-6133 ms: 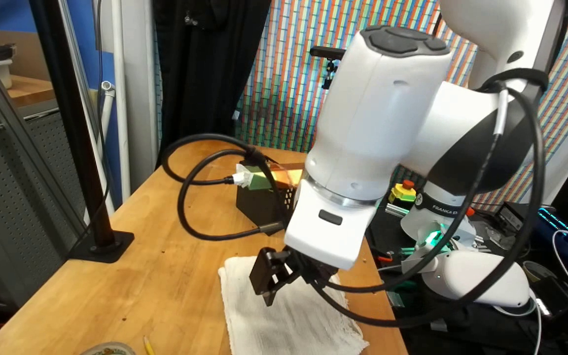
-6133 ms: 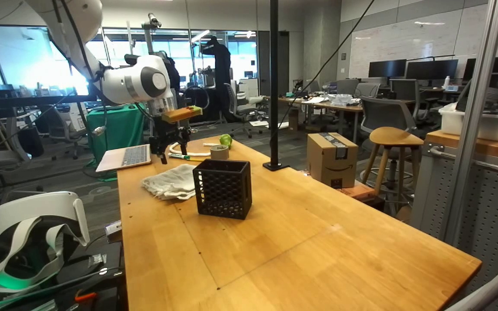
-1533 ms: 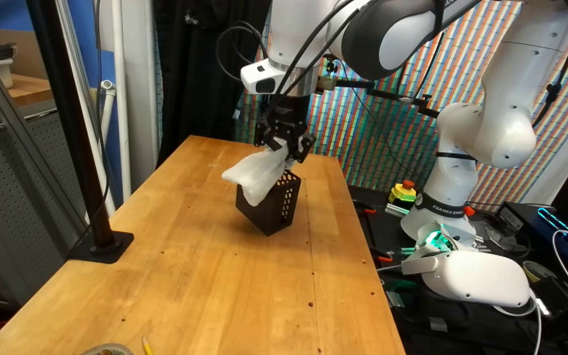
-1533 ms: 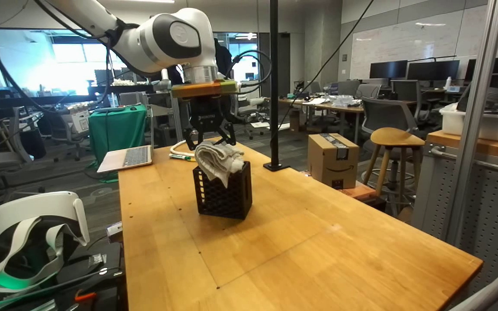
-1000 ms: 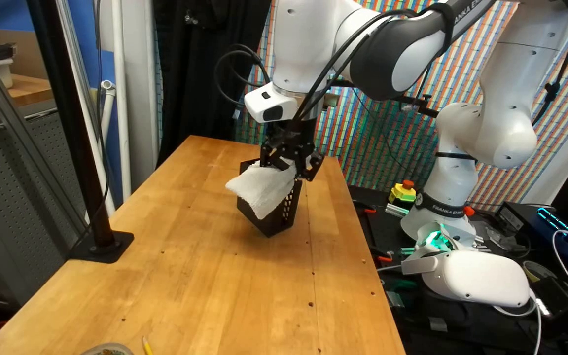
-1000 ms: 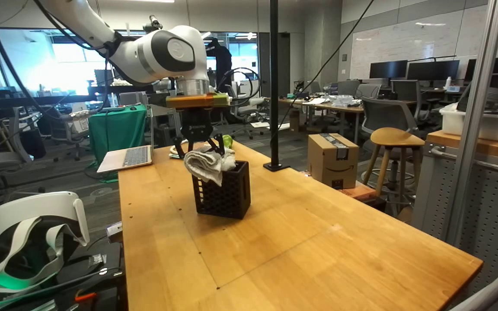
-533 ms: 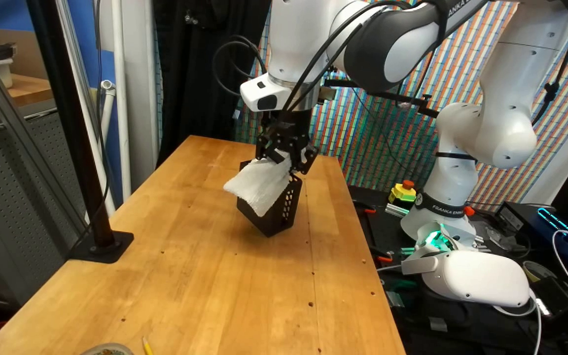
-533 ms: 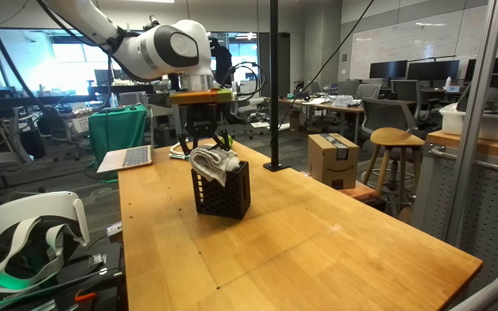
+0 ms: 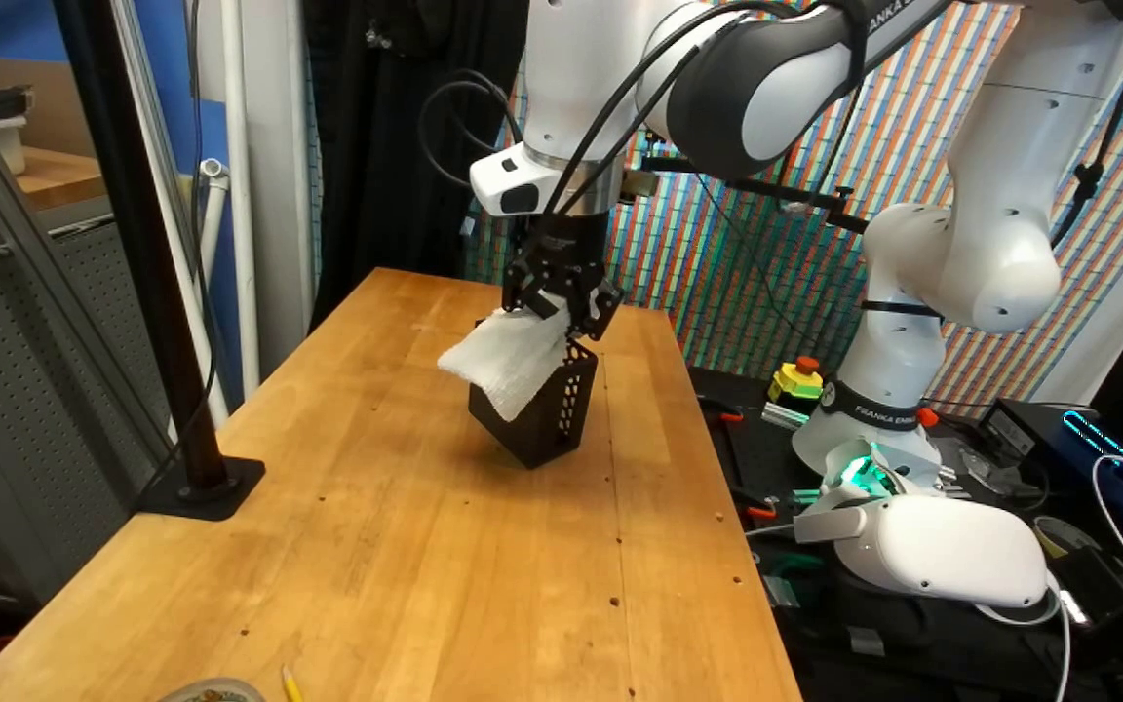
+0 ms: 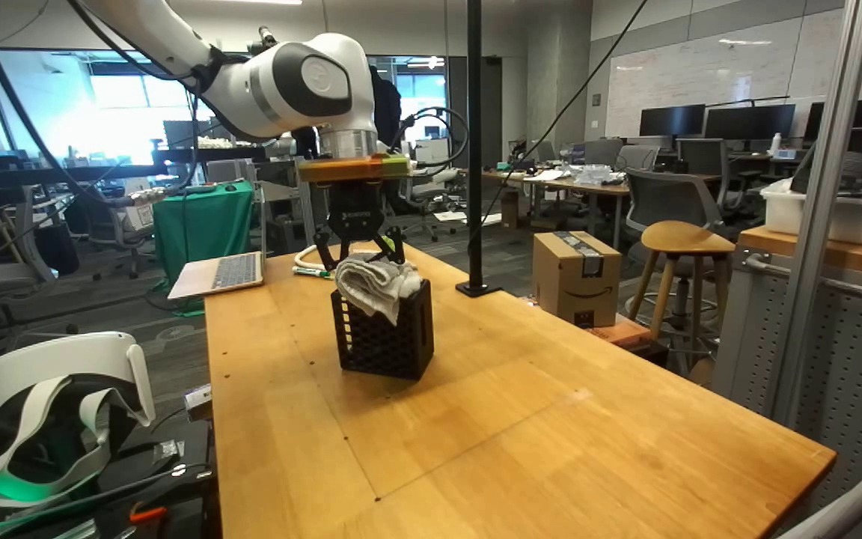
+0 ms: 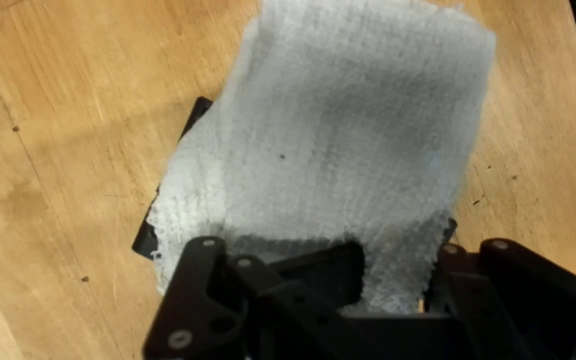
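A white cloth [image 9: 513,361] is pinched by my gripper [image 9: 569,317] above a black lattice-walled crate [image 9: 547,424]. In the wrist view a narrow strip of the cloth [image 11: 328,135] runs between the fingers of the gripper [image 11: 398,275], and the rest spreads out flat, covering most of the crate's top. From an exterior view the folded cloth [image 10: 375,288] sits at the rim of the crate [image 10: 386,344], one corner hanging down outside its wall. The fingertips are hidden behind the cloth there. How much cloth is inside the crate cannot be seen.
A black post [image 9: 196,478] stands at the table's edge. A pencil [image 9: 290,685] and a round item [image 9: 215,692] lie at the table's near end. An open laptop [image 10: 229,273] and a white cord [image 10: 310,260] are at the far end. A headset [image 9: 942,551] sits beside the table.
Several seconds ago the cloth lay on the table under my gripper; it has since been lifted to the crate. Over the last second gripper and cloth rose slightly and shifted sideways.
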`<move>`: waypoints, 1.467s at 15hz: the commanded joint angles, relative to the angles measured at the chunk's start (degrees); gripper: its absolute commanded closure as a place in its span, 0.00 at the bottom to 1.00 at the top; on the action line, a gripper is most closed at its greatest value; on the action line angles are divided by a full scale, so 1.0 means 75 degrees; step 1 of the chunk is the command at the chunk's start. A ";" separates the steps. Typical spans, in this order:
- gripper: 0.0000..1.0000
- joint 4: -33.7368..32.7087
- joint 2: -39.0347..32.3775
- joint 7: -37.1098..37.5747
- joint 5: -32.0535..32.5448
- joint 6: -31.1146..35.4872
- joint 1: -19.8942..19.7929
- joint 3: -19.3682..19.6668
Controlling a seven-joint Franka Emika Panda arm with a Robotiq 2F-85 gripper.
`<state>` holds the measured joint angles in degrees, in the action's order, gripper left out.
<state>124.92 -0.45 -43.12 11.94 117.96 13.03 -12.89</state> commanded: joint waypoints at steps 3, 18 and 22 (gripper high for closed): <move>0.96 -0.0098 -0.0322 0.0374 0.0165 -0.0067 -0.0115 0.0095; 0.08 -0.0055 0.0671 -0.0188 -0.1076 0.0024 -0.0084 0.0044; 0.32 -0.0104 0.0936 -0.0192 -0.1142 0.0121 0.0059 0.0058</move>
<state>123.95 4.67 -43.47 4.68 118.04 12.79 -12.59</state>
